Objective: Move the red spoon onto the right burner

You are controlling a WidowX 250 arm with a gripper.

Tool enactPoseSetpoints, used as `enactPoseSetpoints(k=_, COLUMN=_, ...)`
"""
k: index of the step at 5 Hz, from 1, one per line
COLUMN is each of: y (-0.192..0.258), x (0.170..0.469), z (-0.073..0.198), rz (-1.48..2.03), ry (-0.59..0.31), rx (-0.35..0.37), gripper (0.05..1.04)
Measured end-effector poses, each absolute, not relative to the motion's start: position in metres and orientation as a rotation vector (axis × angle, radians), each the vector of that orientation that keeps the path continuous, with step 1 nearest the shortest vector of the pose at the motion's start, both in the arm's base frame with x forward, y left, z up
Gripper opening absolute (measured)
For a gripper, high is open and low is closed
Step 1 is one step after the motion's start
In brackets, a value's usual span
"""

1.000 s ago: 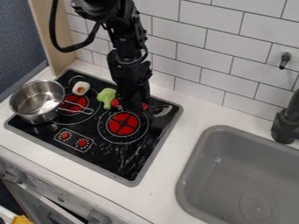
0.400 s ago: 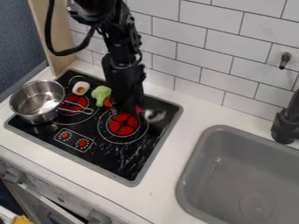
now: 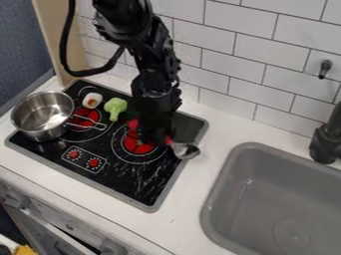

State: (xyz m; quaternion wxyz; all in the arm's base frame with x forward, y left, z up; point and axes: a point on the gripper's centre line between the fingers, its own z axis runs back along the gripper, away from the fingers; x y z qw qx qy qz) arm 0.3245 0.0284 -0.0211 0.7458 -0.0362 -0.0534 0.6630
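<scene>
The black gripper (image 3: 154, 136) is low over the stove, at the upper right side of the right burner (image 3: 137, 147). It is shut on the handle of the red spoon (image 3: 168, 140). Part of the red handle sticks out on the gripper's left, and the silver bowl (image 3: 185, 150) points to the lower right, at the stove's right edge. The gripper hides the middle of the handle and part of the burner. Whether the spoon touches the stove, I cannot tell.
A metal pot (image 3: 41, 115) stands at the stove's left, its handle over the left burner (image 3: 85, 117). Behind are a white and orange toy (image 3: 92, 100) and green toy broccoli (image 3: 115, 107). The grey sink (image 3: 230, 169) lies right, by a black faucet (image 3: 326, 142).
After a slight shift left, the gripper has come forward and right with the spoon, whose bowl now lies nearer the stove's right edge. The broccoli has shifted a little to the left.
</scene>
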Motion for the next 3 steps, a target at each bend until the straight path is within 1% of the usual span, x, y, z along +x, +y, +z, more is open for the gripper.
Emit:
enactPoseSetpoints(k=1, y=0.0286, x=0.3244, z=-0.0232, rz=1.491, ry=-0.153, rx=-0.060, gripper=0.684)
enactPoseSetpoints(k=2, y=0.0310, x=0.3238, z=-0.0231, rz=1.502, ry=-0.163, rx=-0.043, gripper=0.964)
enactPoseSetpoints(k=3, y=0.0338, x=0.3193, z=-0.0223, rz=1.526, ry=-0.165, rx=-0.018, gripper=1.007)
